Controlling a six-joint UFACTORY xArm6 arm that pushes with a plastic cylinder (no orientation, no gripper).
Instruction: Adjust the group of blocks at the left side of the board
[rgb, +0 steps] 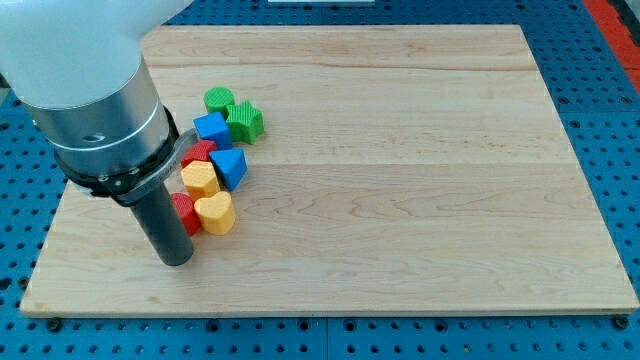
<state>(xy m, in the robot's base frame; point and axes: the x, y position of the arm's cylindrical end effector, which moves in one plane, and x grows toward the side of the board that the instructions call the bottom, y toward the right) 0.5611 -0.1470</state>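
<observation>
A tight group of blocks sits at the left of the wooden board (400, 170). At its top are a green cylinder (219, 100) and a green star-like block (245, 121). Below them lie a blue cube-like block (211, 127), a red block (199, 152), a blue triangular block (229, 166), a yellow block (200, 180), a yellow heart (215, 212) and a red block (185, 213) partly hidden by the rod. My tip (176, 259) rests on the board just below and left of that red block, close to it.
The arm's large grey and white body (90, 100) covers the board's upper left corner and may hide more there. A blue perforated table (600, 60) surrounds the board.
</observation>
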